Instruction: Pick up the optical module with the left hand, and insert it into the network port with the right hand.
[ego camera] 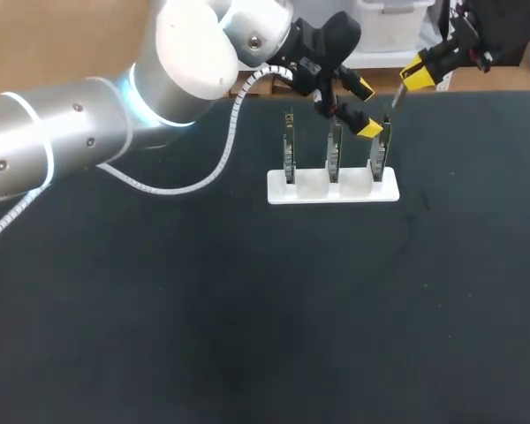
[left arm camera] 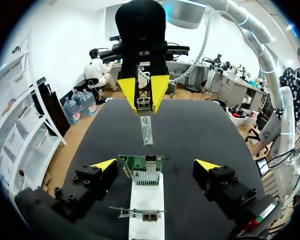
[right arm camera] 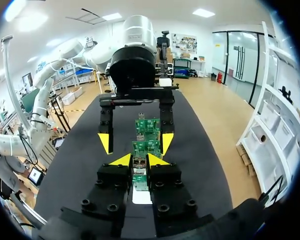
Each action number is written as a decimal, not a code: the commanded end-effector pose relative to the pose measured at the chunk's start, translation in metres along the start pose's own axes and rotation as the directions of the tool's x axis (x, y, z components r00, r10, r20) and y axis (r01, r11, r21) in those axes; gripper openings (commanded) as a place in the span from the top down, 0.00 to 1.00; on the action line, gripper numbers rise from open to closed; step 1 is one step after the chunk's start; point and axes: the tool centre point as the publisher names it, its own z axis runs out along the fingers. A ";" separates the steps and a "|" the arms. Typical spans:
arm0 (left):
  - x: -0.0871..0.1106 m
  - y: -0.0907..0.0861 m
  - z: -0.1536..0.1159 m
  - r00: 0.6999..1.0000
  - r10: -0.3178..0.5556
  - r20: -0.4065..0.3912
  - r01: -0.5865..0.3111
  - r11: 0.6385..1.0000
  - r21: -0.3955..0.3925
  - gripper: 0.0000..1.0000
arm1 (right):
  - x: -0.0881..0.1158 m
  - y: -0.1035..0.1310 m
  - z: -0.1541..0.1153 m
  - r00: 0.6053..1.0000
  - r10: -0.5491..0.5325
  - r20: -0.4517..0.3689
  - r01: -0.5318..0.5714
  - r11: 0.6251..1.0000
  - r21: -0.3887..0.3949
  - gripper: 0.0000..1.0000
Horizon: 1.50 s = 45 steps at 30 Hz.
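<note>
The optical module [ego camera: 396, 95] is a thin metal bar hanging from my right gripper [ego camera: 417, 78], which is shut on its upper end, above and behind the rack's right end. Three green network boards [ego camera: 334, 150] stand upright in a white rack [ego camera: 333, 187]. My left gripper [ego camera: 365, 108] is open, its yellow tips straddling the rightmost board [ego camera: 380, 152]. In the left wrist view the open left gripper [left arm camera: 155, 165] flanks a board with a metal port [left arm camera: 150, 163], and the module [left arm camera: 146, 129] hangs from the right gripper [left arm camera: 143, 97] just beyond. In the right wrist view my right gripper [right arm camera: 139, 161] pinches the module [right arm camera: 139, 175].
The dark table mat [ego camera: 247, 309] spreads wide in front of the rack. My left arm [ego camera: 62, 124] crosses the back left, with a white coiled cable [ego camera: 208, 177] looping down to the mat. The table's far edge runs just behind the rack.
</note>
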 end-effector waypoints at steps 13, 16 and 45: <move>-0.004 0.004 0.005 1.000 0.000 0.004 0.000 1.000 0.015 0.00 | -0.005 -0.003 -0.002 0.999 -0.030 -0.038 0.029 0.999 -0.023 1.00; -0.004 0.004 0.005 1.000 0.000 0.007 0.000 1.000 0.013 0.00 | -0.006 -0.003 -0.002 0.998 -0.034 -0.045 0.033 0.999 -0.025 1.00; -0.004 0.004 0.005 1.000 -0.002 0.008 0.001 1.000 0.013 0.00 | -0.007 0.004 0.015 0.984 -0.060 -0.165 0.061 0.998 -0.003 1.00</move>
